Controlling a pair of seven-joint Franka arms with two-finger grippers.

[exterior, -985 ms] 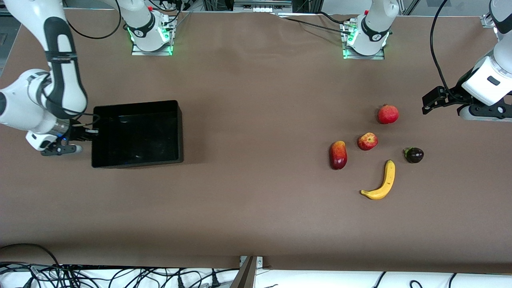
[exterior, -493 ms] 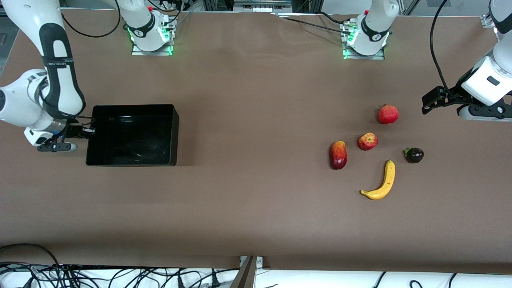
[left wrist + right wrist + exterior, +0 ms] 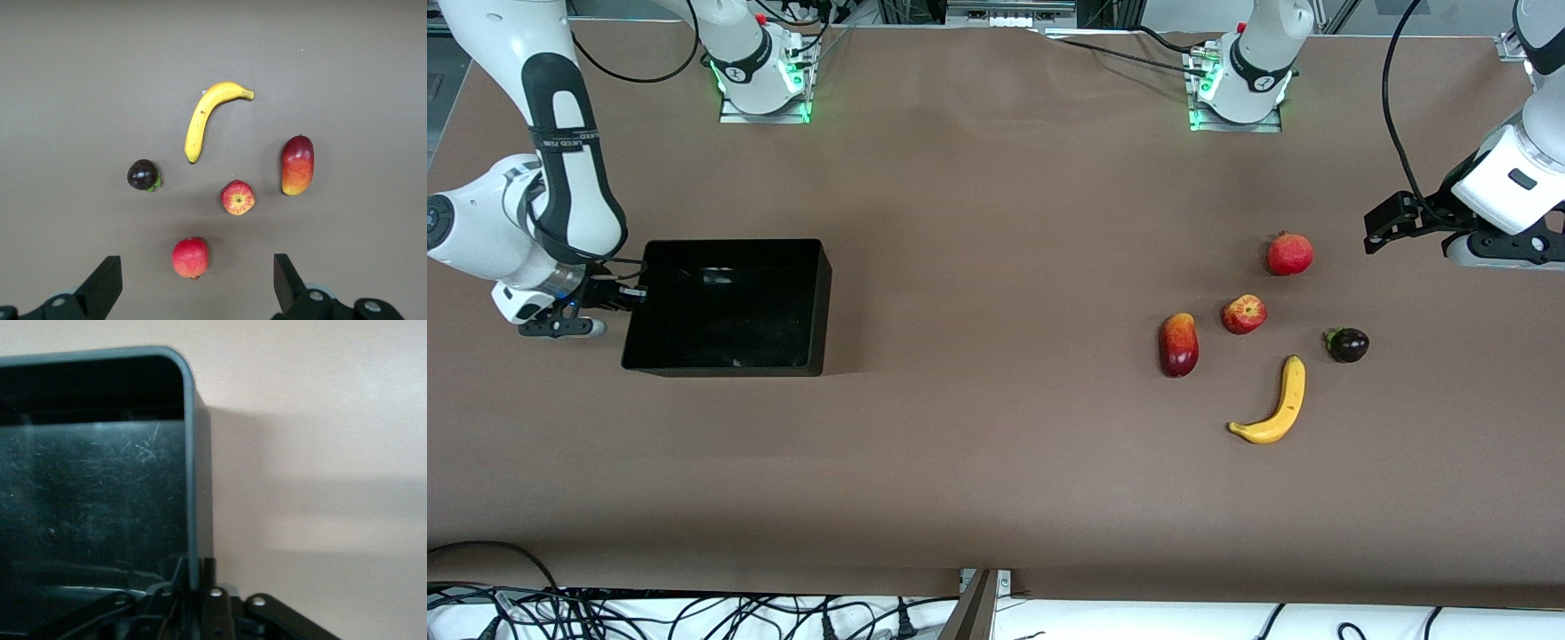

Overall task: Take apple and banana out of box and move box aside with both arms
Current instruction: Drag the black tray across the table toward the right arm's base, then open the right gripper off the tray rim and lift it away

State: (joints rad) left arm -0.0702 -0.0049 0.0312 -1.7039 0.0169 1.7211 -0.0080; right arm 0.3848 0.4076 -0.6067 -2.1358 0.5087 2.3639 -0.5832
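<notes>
Box: the black box (image 3: 729,307) sits on the brown counter (image 3: 996,444) toward the right arm's end; its inside is glossy and scratched, with nothing seen in it.
Right end effector: the right end effector (image 3: 630,298) is clamped on the box's end wall, one finger inside and one outside; in the right wrist view (image 3: 193,577) the wall runs straight between the closed fingers. Its fingertips are hidden by the wall from the front.
Left end effector: the left end effector (image 3: 193,287) hangs open in the air over the counter at the left arm's end, near the pomegranate; the fingers are cut off by the edge of the left wrist view, and from the front (image 3: 1387,222) it is partly cut off too.
Fruits: all five lie apart from one another, well apart from the box.
Pomegranate: (image 3: 1289,253) farthest from the front camera.
Apple: (image 3: 1244,315) between pomegranate and mango.
Mango: (image 3: 1178,345) nearest the box.
Purple fruit: (image 3: 1347,344) green stem, farthest from the box.
Banana: (image 3: 1276,404) nearest the front camera.
</notes>
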